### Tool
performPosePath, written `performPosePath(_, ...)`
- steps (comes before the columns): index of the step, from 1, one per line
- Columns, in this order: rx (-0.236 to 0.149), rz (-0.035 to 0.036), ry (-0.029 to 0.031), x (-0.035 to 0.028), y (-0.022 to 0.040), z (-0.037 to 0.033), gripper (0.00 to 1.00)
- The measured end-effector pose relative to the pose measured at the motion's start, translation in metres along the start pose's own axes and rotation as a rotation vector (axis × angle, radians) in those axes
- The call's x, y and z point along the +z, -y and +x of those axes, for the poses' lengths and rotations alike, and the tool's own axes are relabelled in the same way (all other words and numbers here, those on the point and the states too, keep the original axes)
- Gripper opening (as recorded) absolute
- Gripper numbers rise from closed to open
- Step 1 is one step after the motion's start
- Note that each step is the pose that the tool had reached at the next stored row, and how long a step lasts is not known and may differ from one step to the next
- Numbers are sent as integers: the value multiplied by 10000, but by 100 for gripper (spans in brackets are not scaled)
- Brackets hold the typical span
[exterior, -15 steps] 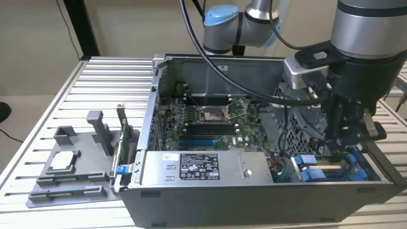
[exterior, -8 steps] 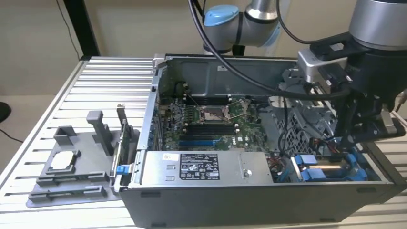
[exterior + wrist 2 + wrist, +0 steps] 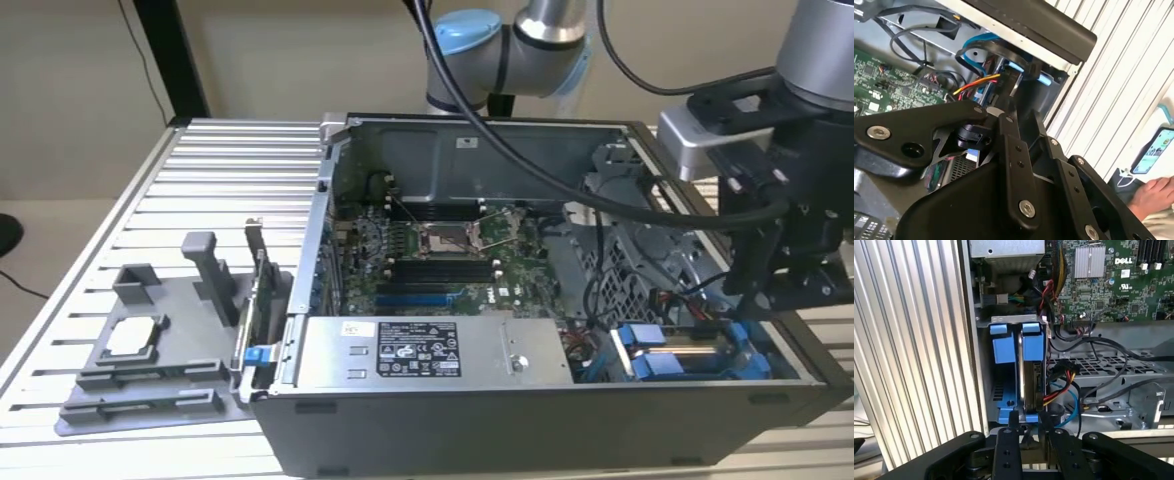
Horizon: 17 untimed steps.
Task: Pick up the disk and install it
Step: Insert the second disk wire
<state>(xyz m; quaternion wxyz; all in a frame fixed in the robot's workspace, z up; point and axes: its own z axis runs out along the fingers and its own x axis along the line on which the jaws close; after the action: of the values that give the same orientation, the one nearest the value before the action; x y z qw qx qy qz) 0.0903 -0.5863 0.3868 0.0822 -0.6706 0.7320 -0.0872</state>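
Hand (image 3: 1029,421) up close, black links cut off, at the disk (image 3: 1030,385) edgewise in the computer case (image 3: 534,440), grip unclear

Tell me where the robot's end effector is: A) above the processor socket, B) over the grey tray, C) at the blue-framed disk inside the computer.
C: in the first wrist view the end effector sits right at the end of the blue-framed disk.
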Motion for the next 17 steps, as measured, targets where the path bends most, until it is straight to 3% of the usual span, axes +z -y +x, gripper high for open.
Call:
performPosePath(6, 16, -73, 63, 30, 125, 96, 0)
performPosePath(9, 43, -103, 176, 45, 186, 127, 0)
performPosePath(10, 64, -113, 262, 48, 212, 129, 0)
performPosePath(11, 94, -124, 385, 52, 236, 129, 0)
performPosePath(17, 339, -215, 1407, 79, 346, 131, 0)
